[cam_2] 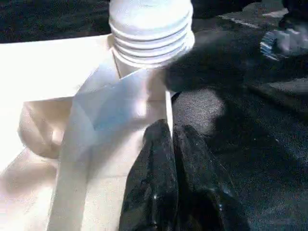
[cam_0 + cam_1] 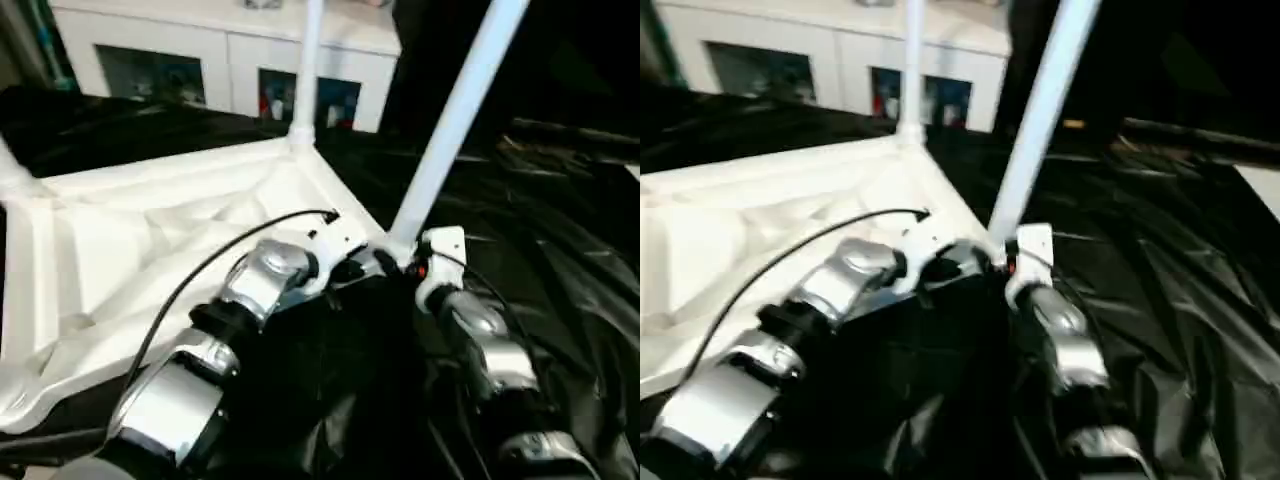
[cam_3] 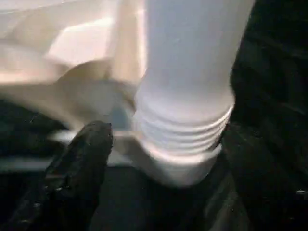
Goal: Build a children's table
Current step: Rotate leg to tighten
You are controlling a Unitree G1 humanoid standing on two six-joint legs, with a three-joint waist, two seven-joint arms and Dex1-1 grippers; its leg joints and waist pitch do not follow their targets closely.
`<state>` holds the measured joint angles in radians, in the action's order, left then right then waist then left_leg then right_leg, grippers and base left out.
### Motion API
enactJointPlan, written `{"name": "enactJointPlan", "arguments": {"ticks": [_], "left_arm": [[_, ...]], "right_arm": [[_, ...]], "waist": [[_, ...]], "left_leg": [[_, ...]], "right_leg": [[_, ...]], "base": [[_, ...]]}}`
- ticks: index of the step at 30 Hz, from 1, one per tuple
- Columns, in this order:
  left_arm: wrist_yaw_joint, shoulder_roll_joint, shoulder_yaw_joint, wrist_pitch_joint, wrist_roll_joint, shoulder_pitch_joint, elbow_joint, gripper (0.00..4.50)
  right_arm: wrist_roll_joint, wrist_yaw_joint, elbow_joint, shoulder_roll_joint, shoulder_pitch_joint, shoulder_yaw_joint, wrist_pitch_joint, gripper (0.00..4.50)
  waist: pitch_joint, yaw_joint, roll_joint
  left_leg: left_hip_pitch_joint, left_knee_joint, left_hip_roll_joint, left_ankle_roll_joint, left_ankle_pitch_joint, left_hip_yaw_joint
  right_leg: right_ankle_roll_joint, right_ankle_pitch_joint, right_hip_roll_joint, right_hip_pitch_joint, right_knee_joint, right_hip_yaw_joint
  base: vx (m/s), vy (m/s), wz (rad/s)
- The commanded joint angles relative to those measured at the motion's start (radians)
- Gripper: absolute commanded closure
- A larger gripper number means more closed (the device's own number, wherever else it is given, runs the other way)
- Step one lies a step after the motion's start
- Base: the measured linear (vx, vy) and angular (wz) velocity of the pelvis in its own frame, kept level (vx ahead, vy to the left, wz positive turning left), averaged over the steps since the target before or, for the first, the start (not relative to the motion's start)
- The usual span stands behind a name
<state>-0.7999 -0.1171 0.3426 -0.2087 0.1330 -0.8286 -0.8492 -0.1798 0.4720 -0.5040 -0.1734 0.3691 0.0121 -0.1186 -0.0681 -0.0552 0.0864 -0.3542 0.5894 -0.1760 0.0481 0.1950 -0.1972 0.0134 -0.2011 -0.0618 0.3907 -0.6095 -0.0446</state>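
Assembly partway, by the look of it. Lies upside down on the black-draped bench (image 2: pixel 560 250), this children's table (image 2: pixel 120 230), ribbed underside up, glossy white moulded plastic with raised rims and shallow hollows. Stands upright in the twelve o'clock corner socket, one far leg (image 2: pixel 308 70), apparently seated. Leans toward one o'clock from the corner nearest the hands, a near leg (image 2: pixel 455 120): smooth tapered tube, with thread ridges (image 1: pixel 150 36) exposed above the socket, so probably not screwed home and not yet straight. Remaining corners hard to judge from here. Left hand (image 1: pixel 171 132) clenched on the table's thin rim, matte black fingers pressed together just beside that corner. Right hand (image 3: pixel 166 134) released, fingers spread at either side of the leg's threaded base without touching. Left to do, likely: straightening, twisting down, then turning everything upright.
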Motion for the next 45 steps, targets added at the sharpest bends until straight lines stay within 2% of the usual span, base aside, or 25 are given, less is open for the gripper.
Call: {"name": "enactJointPlan", "arguments": {"ticks": [1, 2, 3, 4, 5, 6, 8, 9, 10, 11, 12, 15, 17, 18, 25, 27, 30, 32, 33, 34, 37, 38, 43, 45], "left_arm": [[-0.085, -0.030, 0.046, 0.031, 0.019, 0.041, -0.002, 4.50], [-0.114, -0.042, 0.052, 0.054, 0.014, 0.050, 0.010, 4.50], [-0.180, -0.074, 0.071, 0.083, 0.008, 0.072, 0.052, 4.50], [-0.182, -0.075, 0.072, 0.084, 0.007, 0.073, 0.053, 4.50], [-0.209, -0.087, 0.074, 0.073, -0.001, 0.083, 0.074, 4.50], [-0.268, -0.113, 0.079, 0.089, -0.017, 0.104, 0.118, 4.50], [-0.328, -0.137, 0.087, 0.091, -0.036, 0.127, 0.165, 4.50], [-0.347, -0.145, 0.090, 0.088, -0.040, 0.134, 0.179, 4.50], [-0.364, -0.153, 0.093, 0.089, -0.043, 0.142, 0.193, 4.50], [-0.376, -0.160, 0.095, 0.099, -0.045, 0.147, 0.202, 4.50], [-0.387, -0.175, 0.096, 0.100, -0.044, 0.158, 0.219, 4.50], [-0.404, -0.191, 0.094, 0.098, -0.047, 0.170, 0.239, 4.50], [-0.407, -0.195, 0.093, 0.098, -0.048, 0.173, 0.245, 4.50], [-0.419, -0.208, 0.091, 0.090, -0.049, 0.184, 0.268, 4.50], [-0.451, -0.239, 0.092, 0.068, -0.050, 0.205, 0.325, 4.50], [-0.452, -0.242, 0.094, 0.075, -0.045, 0.205, 0.329, 4.50], [-0.450, -0.245, 0.096, 0.077, -0.041, 0.204, 0.334, 4.50], [-0.445, -0.247, 0.097, 0.082, -0.037, 0.202, 0.335, 4.50], [-0.426, -0.243, 0.094, 0.081, -0.032, 0.199, 0.330, 4.23], [-0.393, -0.226, 0.079, 0.065, -0.034, 0.190, 0.315, 4.23], [-0.395, -0.224, 0.079, 0.058, -0.034, 0.187, 0.314, 3.89], [-0.387, -0.226, 0.084, 0.075, -0.023, 0.185, 0.310, 3.83], [-0.391, -0.226, 0.085, 0.082, -0.022, 0.174, 0.287, 3.83], [-0.393, -0.227, 0.084, 0.082, -0.022, 0.168, 0.278, 4.10]], "right_arm": [[-0.029, 0.127, 0.079, -0.039, -0.023, 0.044, -0.019, 0.59], [-0.033, 0.156, 0.099, -0.057, -0.035, 0.043, -0.021, 0.59], [-0.055, 0.216, 0.144, -0.094, -0.058, 0.033, -0.034, 0.59], [-0.056, 0.218, 0.145, -0.095, -0.058, 0.033, -0.035, 0.59], [-0.062, 0.234, 0.159, -0.108, -0.065, 0.030, -0.035, 0.59], [-0.073, 0.272, 0.187, -0.133, -0.078, 0.029, -0.033, 0.59], [-0.082, 0.302, 0.206, -0.149, -0.087, 0.031, -0.035, 0.59], [-0.087, 0.313, 0.213, -0.155, -0.091, 0.033, -0.037, 0.59], [-0.092, 0.326, 0.221, -0.160, -0.094, 0.035, -0.040, 0.59], [-0.093, 0.334, 0.226, -0.164, -0.097, 0.039, -0.041, 0.59], [-0.091, 0.358, 0.241, -0.176, -0.108, 0.056, -0.046, 0.59], [-0.079, 0.382, 0.256, -0.190, -0.121, 0.078, -0.047, 0.59], [-0.077, 0.392, 0.260, -0.193, -0.125, 0.083, -0.048, 0.59], [-0.071, 0.409, 0.267, -0.199, -0.132, 0.093, -0.050, 0.76], [-0.054, 0.425, 0.267, -0.218, -0.135, 0.112, -0.043, 1.32], [-0.046, 0.429, 0.265, -0.225, -0.136, 0.116, -0.038, 1.49], [-0.048, 0.432, 0.265, -0.228, -0.136, 0.114, -0.040, 1.69], [-0.047, 0.433, 0.265, -0.230, -0.137, 0.114, -0.040, 1.72], [-0.039, 0.429, 0.264, -0.232, -0.136, 0.115, -0.034, 1.73], [-0.030, 0.423, 0.264, -0.232, -0.137, 0.115, -0.028, 1.73], [-0.030, 0.421, 0.267, -0.231, -0.137, 0.115, -0.028, 1.74], [-0.031, 0.419, 0.272, -0.231, -0.139, 0.117, -0.029, 1.74], [-0.033, 0.415, 0.281, -0.230, -0.146, 0.119, -0.028, 1.74], [-0.033, 0.414, 0.284, -0.230, -0.148, 0.120, -0.027, 1.74]], "waist": [[0.049, -0.011, -0.003], [0.048, -0.011, -0.002], [0.052, -0.014, -0.001], [0.052, -0.014, 0.000], [0.054, -0.015, -0.006], [0.059, -0.016, -0.006], [0.059, -0.019, -0.006], [0.059, -0.019, -0.008], [0.059, -0.019, -0.009], [0.057, -0.019, -0.010], [0.055, -0.023, -0.013], [0.051, -0.030, -0.013], [0.050, -0.033, -0.012], [0.049, -0.032, -0.008], [0.052, -0.030, -0.009], [0.053, -0.030, -0.006], [0.051, -0.030, -0.006], [0.050, -0.031, -0.006], [0.049, -0.031, -0.006], [0.047, -0.030, -0.009], [0.046, -0.030, -0.006], [0.045, -0.030, -0.011], [0.047, -0.031, -0.014], [0.048, -0.031, -0.015]], "left_leg": [[-0.001, -0.079, -0.062, -0.053, 0.212, 0.037], [0.000, -0.080, -0.063, -0.058, 0.211, 0.037], [0.000, -0.077, -0.064, -0.070, 0.185, 0.035], [0.001, -0.076, -0.065, -0.075, 0.176, 0.034], [0.001, -0.075, -0.066, -0.079, 0.150, 0.033], [0.002, -0.071, -0.066, -0.084, 0.117, 0.030], [0.000, -0.069, -0.067, -0.095, 0.089, 0.028], [0.003, -0.068, -0.066, -0.107, 0.076, 0.025], [0.004, -0.068, -0.067, -0.109, 0.076, 0.025], [0.003, -0.068, -0.068, -0.110, 0.077, 0.025], [0.007, -0.070, -0.070, -0.101, 0.105, 0.024], [0.009, -0.074, -0.071, -0.077, 0.143, 0.024], [0.009, -0.076, -0.070, -0.053, 0.172, 0.025], [0.007, -0.077, -0.071, -0.047, 0.172, 0.026], [0.005, -0.074, -0.068, -0.055, 0.127, 0.026], [0.005, -0.073, -0.067, -0.059, 0.119, 0.025], [0.004, -0.073, -0.067, -0.062, 0.125, 0.025], [0.006, -0.073, -0.067, -0.061, 0.131, 0.024], [0.005, -0.073, -0.068, -0.060, 0.132, 0.025], [0.005, -0.073, -0.067, -0.059, 0.134, 0.024], [0.005, -0.073, -0.066, -0.058, 0.145, 0.025], [0.005, -0.075, -0.067, -0.054, 0.156, 0.026], [0.005, -0.075, -0.066, -0.052, 0.147, 0.027], [0.005, -0.074, -0.066, -0.054, 0.142, 0.027]], "right_leg": [[0.175, -0.280, -0.100, -0.039, 0.092, 0.053], [0.177, -0.275, -0.099, -0.037, 0.093, 0.053], [0.190, -0.230, -0.100, -0.040, 0.087, 0.053], [0.197, -0.210, -0.098, -0.039, 0.085, 0.054], [0.216, -0.162, -0.098, -0.040, 0.077, 0.053], [0.235, -0.097, -0.094, -0.040, 0.070, 0.052], [0.256, -0.030, -0.094, -0.042, 0.061, 0.052], [0.274, 0.013, -0.091, -0.039, 0.057, 0.051], [0.280, 0.020, -0.091, -0.038, 0.056, 0.050], [0.283, 0.020, -0.091, -0.039, 0.056, 0.050], [0.282, -0.016, -0.092, -0.036, 0.060, 0.050], [0.269, -0.077, -0.093, -0.033, 0.067, 0.051], [0.248, -0.137, -0.095, -0.034, 0.072, 0.053], [0.241, -0.149, -0.096, -0.035, 0.072, 0.053], [0.240, -0.097, -0.094, -0.036, 0.065, 0.052], [0.241, -0.086, -0.092, -0.036, 0.064, 0.052], [0.240, -0.100, -0.094, -0.036, 0.066, 0.052], [0.238, -0.111, -0.094, -0.034, 0.068, 0.052], [0.236, -0.115, -0.093, -0.034, 0.067, 0.052], [0.235, -0.114, -0.092, -0.033, 0.067, 0.053], [0.227, -0.144, -0.093, -0.033, 0.072, 0.053], [0.221, -0.163, -0.093, -0.033, 0.074, 0.053], [0.224, -0.126, -0.091, -0.034, 0.070, 0.052], [0.234, -0.109, -0.091, -0.034, 0.069, 0.052]], "base": [[0.000, 0.000, 0.00], [0.000, 0.000, 0.00], [0.000, 0.000, 0.00], [0.000, 0.000, 0.00], [0.000, 0.000, 0.00], [0.000, 0.000, 0.00], [0.000, 0.000, 0.00], [0.000, 0.000, 0.00], [0.000, 0.000, 0.00], [0.000, 0.000, 0.00], [0.000, 0.000, 0.00], [0.000, 0.000, 0.00], [0.000, 0.000, 0.00], [0.000, 0.000, 0.00], [0.000, 0.000, 0.00], [0.000, 0.000, 0.00], [0.000, 0.000, 0.00], [0.000, 0.000, 0.00], [0.000, 0.000, 0.00], [0.000, 0.000, 0.00], [0.000, 0.000, 0.00], [0.000, 0.000, 0.00], [0.000, 0.000, 0.00], [0.000, 0.000, 0.00]]}}
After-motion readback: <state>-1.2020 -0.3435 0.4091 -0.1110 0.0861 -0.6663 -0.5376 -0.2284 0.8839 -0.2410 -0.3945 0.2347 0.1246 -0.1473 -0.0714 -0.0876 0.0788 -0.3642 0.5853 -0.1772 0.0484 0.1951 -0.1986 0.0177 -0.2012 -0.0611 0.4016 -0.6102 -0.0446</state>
